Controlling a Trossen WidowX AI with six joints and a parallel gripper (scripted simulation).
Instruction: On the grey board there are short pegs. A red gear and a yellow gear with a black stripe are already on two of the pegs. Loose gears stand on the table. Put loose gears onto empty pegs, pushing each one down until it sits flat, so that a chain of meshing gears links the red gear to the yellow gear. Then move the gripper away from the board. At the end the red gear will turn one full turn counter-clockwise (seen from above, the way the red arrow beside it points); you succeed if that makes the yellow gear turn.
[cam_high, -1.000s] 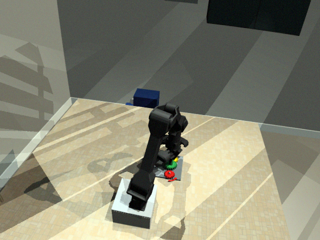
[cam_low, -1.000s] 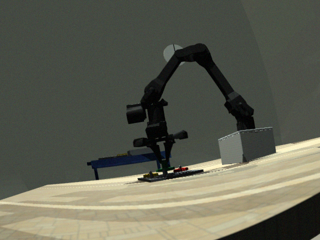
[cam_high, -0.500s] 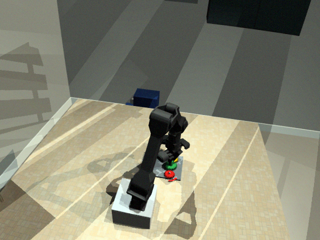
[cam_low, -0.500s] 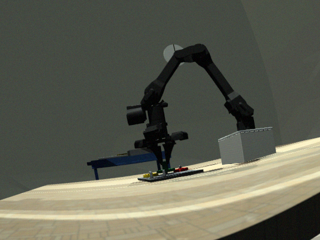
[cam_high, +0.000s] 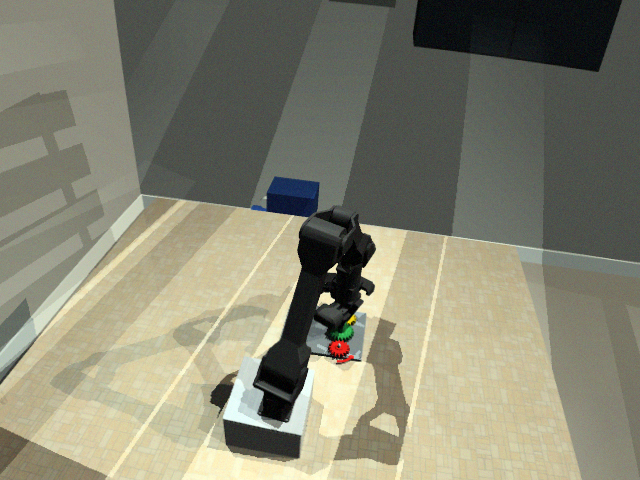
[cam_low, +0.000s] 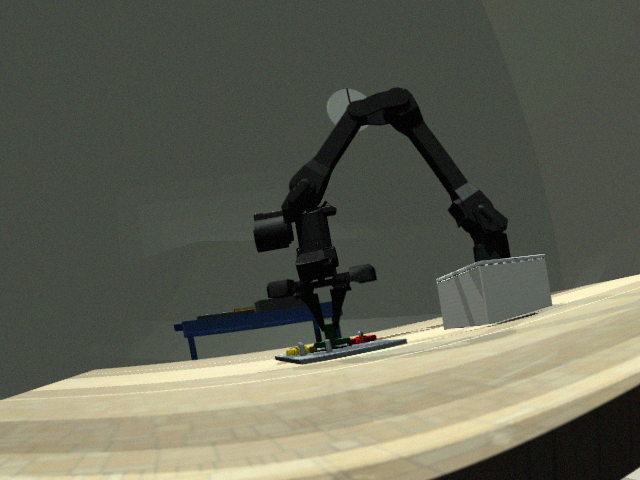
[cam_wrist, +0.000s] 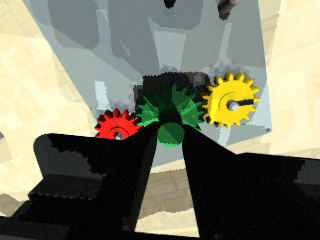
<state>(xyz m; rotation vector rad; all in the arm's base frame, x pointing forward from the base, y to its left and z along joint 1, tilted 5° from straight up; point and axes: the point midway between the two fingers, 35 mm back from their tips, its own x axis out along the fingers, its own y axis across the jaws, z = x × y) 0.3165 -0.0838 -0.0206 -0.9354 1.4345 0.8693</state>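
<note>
My gripper (cam_low: 329, 327) (cam_wrist: 170, 128) points down over the grey board (cam_high: 357, 338) (cam_low: 385, 343) (cam_wrist: 250, 55), shut on the knob of a green gear (cam_high: 341, 333) (cam_low: 338, 341) (cam_wrist: 192, 107). The green gear is low at the board, between the red gear (cam_high: 338, 349) (cam_low: 363, 338) (cam_wrist: 116, 124) and the yellow gear (cam_high: 352, 320) (cam_low: 293, 351) (cam_wrist: 218, 108) with its black stripe. Its teeth reach the edges of both in the wrist view. It looks about level with them; whether it sits fully flat I cannot tell. The peg under it is hidden.
Bare pegs stand on the board, one (cam_low: 301, 348) (cam_wrist: 228, 6) near the yellow gear in the exterior view and another (cam_low: 327, 345) in front of the green gear. A red arrow (cam_high: 345, 359) lies beside the red gear. The arm's pale base block (cam_high: 263, 439) (cam_low: 493, 294) stands nearby.
</note>
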